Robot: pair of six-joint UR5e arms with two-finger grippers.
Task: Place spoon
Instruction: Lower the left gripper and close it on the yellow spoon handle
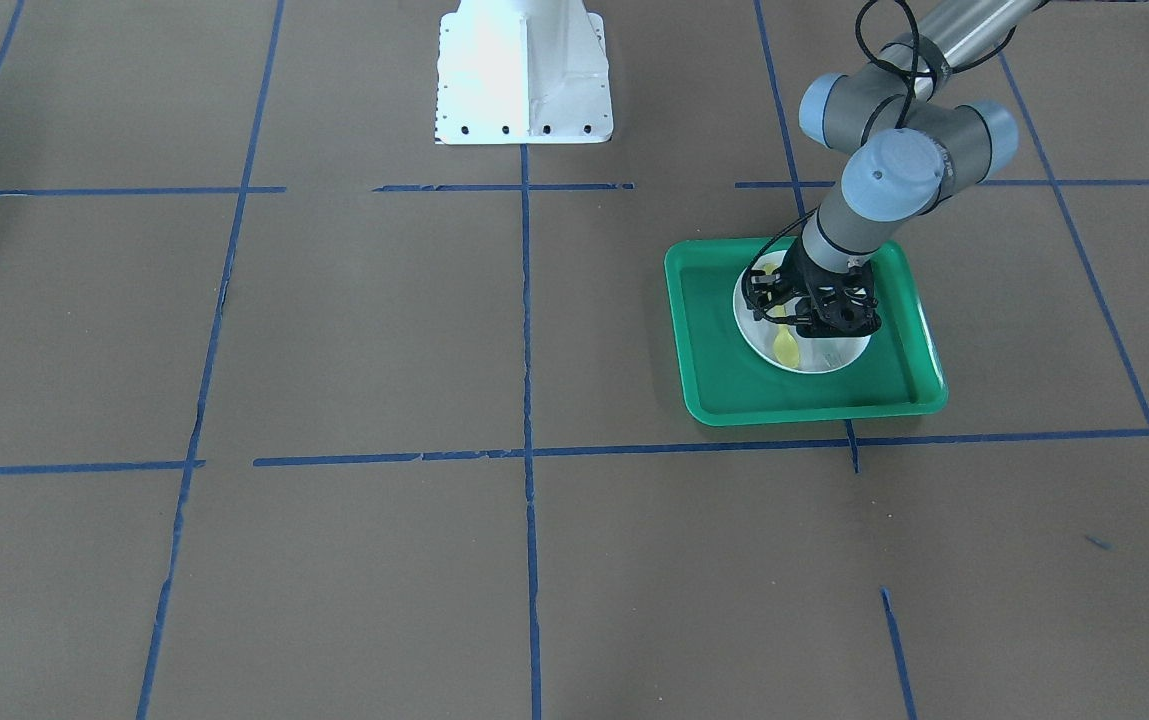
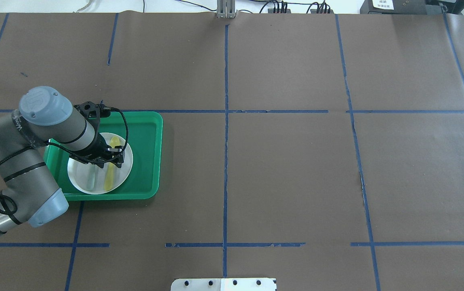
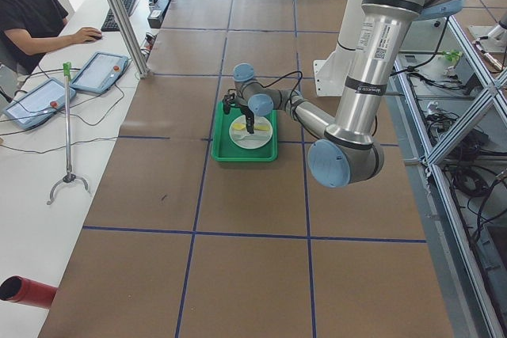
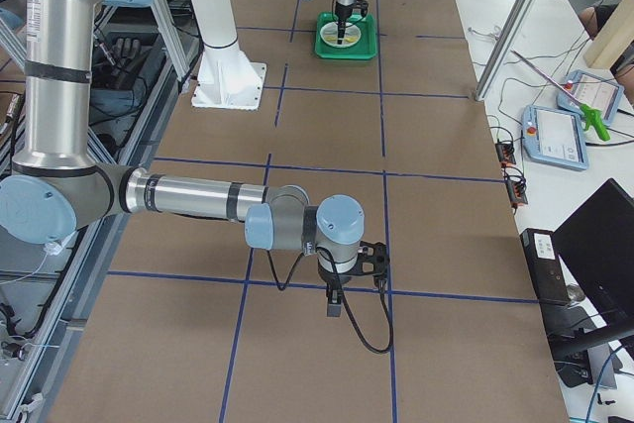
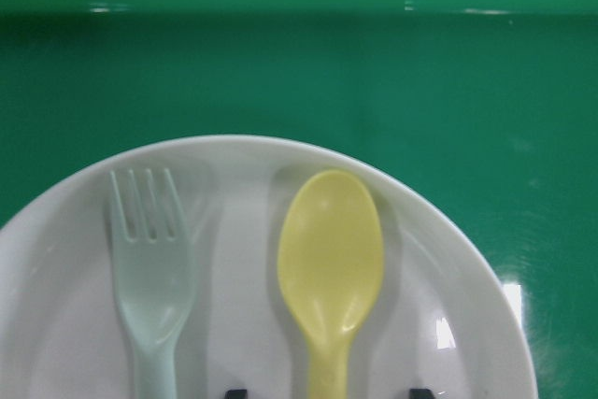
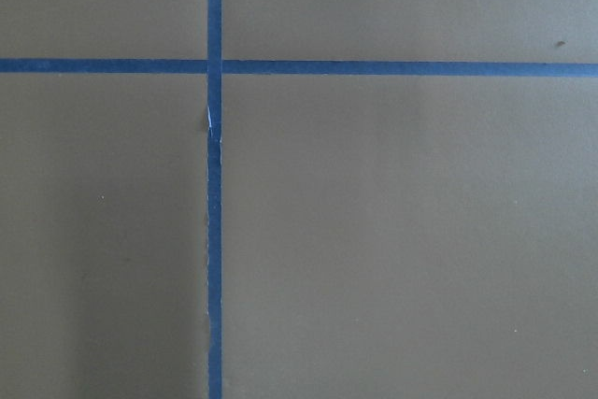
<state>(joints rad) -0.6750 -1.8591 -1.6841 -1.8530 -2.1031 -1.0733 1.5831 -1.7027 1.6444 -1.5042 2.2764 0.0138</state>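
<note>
1. The left tool (image 2: 108, 158) hangs low over the white plate (image 5: 448, 324). Its jaws are parted. In the left wrist view two dark fingertips (image 5: 236, 392) show at the bottom edge, one on each side of the spoon's handle, with a gap between each tip and the handle. It grips nothing.
2. The spoon (image 5: 331, 249) lies flat on the plate, its oval bowl toward the top of the wrist frame and its handle running down between the fingertips.
3. Just left of it in that view a pale grey-green fork (image 5: 149, 259) lies parallel, tines up-frame, apart from the spoon.
4. The plate sits inside a green tray (image 2: 147, 153), at the middle left of the overhead frame.
5. The tray rests on the surface (image 2: 288, 169), which is covered in brown paper and crossed by blue tape lines (image 2: 225, 161).
6. The right tool (image 4: 335, 302) hangs over the paper in the lower middle of the exterior right view. I cannot tell whether it is parted or closed.
7. A white pedestal (image 1: 524, 75) stands at the top of the front-facing frame.
8. In the upper left of the exterior left view a person (image 3: 32, 13) sits at a side desk.
</note>
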